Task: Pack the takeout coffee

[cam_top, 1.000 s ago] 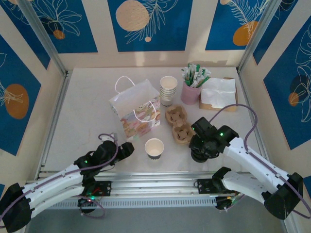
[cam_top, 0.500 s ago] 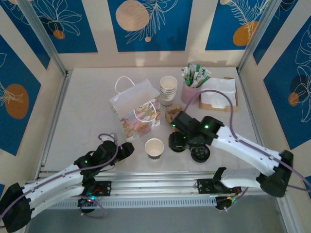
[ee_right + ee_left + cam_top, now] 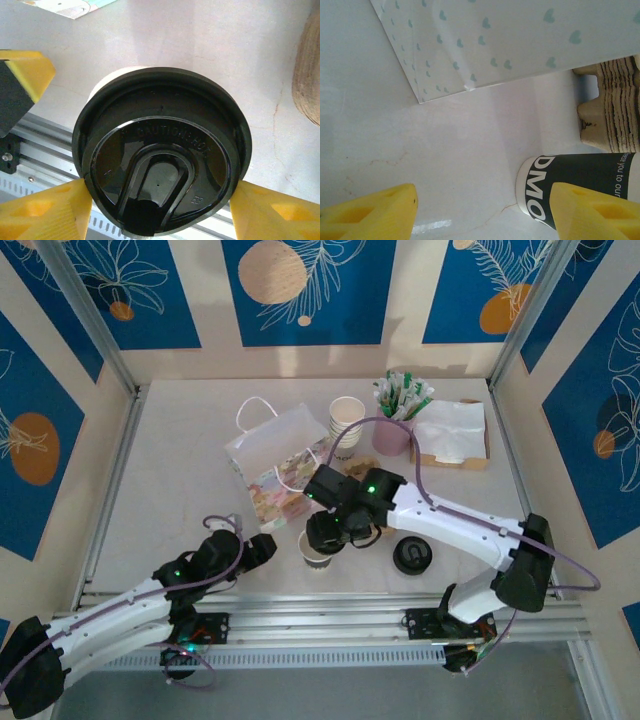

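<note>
Right fingers (image 3: pixel 45 215) are pinching the black lid (image 3: pixel 160 145) by its rim, one on each side, right over the takeout coffee (image 3: pixel 570 172); its pale rim peeks out behind the lid; whether the lid is seated, I can't tell. The cup stands near the front of the desk (image 3: pixel 180 470), just ahead of the gift bag (image 3: pixel 280 465). Left fingers (image 3: pixel 370 212) are spread with nothing between them, low on the desk and close to the cup's left side.

Handling, by my read: a light paper wall that will buckle under a hard squeeze; the glossy lid is stiffer but slippery; best to hold around the dark printed band, gently; I can't tell whether it's full.

Room is tight: the bag sits close behind, the cup carrier (image 3: pixel 612 105) is close on the right, the loose lid (image 3: pixel 412 555) lies further right, and the front rail (image 3: pixel 320 605) is close; the open desk lies to the left.
</note>
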You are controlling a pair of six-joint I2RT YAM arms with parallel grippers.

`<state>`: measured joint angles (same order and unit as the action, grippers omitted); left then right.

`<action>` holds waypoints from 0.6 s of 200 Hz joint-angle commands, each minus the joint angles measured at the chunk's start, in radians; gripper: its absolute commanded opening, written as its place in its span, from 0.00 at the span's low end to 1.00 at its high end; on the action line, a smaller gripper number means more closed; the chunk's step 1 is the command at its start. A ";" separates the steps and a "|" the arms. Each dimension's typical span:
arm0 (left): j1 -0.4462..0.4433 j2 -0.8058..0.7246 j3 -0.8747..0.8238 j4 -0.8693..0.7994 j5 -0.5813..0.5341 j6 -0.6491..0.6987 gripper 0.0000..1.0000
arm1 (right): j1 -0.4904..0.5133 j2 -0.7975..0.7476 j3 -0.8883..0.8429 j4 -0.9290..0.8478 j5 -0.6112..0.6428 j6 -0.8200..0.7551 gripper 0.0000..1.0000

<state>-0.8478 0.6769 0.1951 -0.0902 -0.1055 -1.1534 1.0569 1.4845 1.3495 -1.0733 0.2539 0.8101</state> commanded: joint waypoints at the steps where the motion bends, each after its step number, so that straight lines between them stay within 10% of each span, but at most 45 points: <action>1: -0.014 -0.006 0.003 -0.016 0.009 -0.005 0.70 | 0.008 0.037 0.036 -0.050 -0.023 -0.028 0.70; 120: -0.031 0.022 0.000 0.009 0.009 -0.014 0.70 | 0.030 0.100 0.088 -0.066 -0.020 -0.032 0.70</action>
<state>-0.8562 0.6792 0.1951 -0.0898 -0.1055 -1.1534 1.0756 1.5543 1.4002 -1.1122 0.2535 0.7967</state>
